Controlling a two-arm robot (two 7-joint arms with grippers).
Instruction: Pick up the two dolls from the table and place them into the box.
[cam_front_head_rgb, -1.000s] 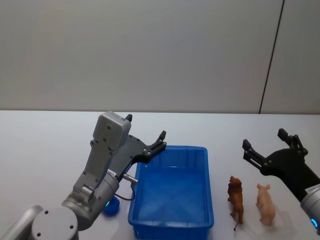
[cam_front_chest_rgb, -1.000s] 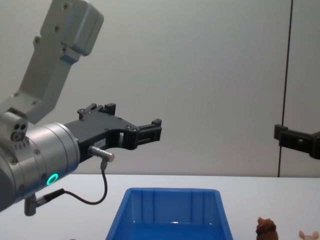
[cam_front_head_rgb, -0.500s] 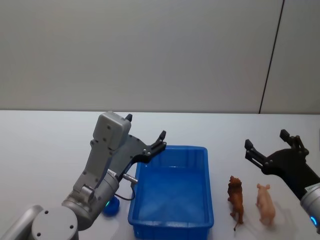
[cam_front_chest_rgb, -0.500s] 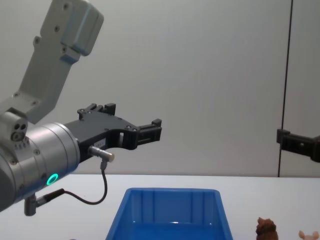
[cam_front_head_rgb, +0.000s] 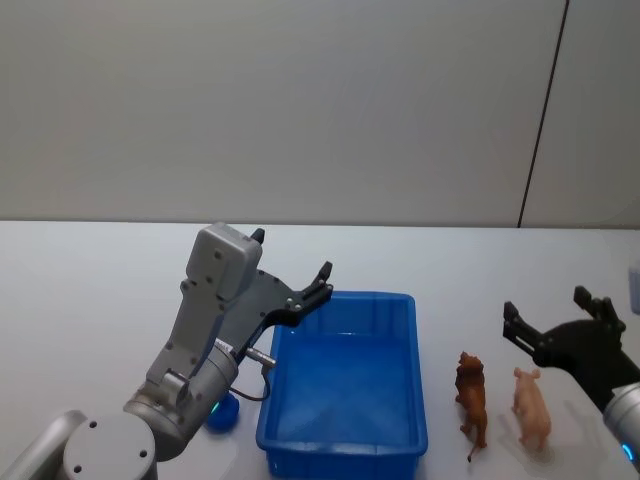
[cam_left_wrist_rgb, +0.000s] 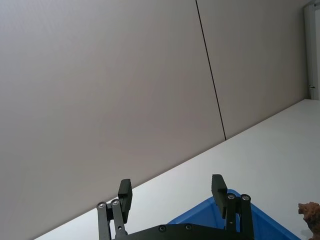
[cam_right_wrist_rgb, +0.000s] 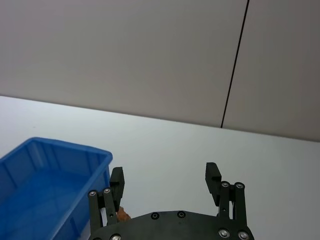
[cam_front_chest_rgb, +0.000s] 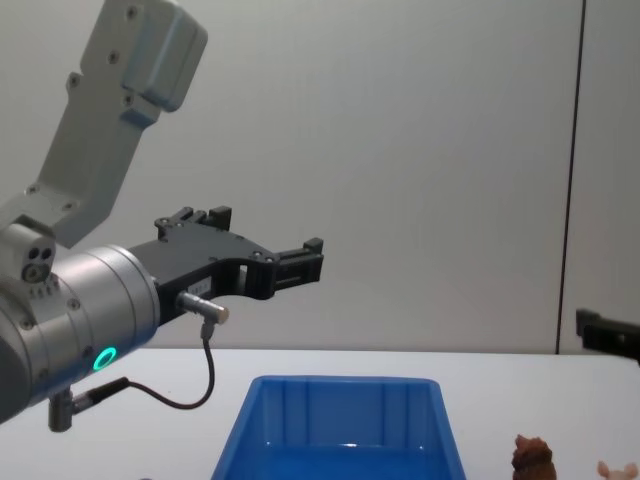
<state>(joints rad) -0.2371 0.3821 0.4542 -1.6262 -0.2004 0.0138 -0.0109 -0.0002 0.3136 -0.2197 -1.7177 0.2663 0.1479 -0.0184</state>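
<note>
Two dolls stand on the white table (cam_front_head_rgb: 90, 290) right of the box: a shaggy brown one (cam_front_head_rgb: 472, 394) (cam_front_chest_rgb: 531, 459) and a pale pink pig-like one (cam_front_head_rgb: 530, 406) (cam_front_chest_rgb: 615, 468). The blue box (cam_front_head_rgb: 342, 456) (cam_front_chest_rgb: 345, 392) (cam_right_wrist_rgb: 45, 150) holds nothing that I can see. My right gripper (cam_front_head_rgb: 547, 305) (cam_right_wrist_rgb: 165, 175) hangs open just behind and above the two dolls, touching neither; one of its fingers (cam_front_chest_rgb: 603, 335) shows at the chest view's right edge. My left gripper (cam_front_head_rgb: 292, 254) (cam_left_wrist_rgb: 171, 186) (cam_front_chest_rgb: 268, 230) is open and held high over the box's back left corner.
A small blue object (cam_front_head_rgb: 223, 415) lies on the table beside the box's left wall, partly hidden by my left arm. Open tabletop stretches behind the box and to the far left. A plain wall with a dark vertical seam (cam_front_head_rgb: 543, 110) stands behind the table.
My right gripper has sunk and drawn back to the right, closer to the two dolls, still open. The left arm, the box and the dolls have not moved.
</note>
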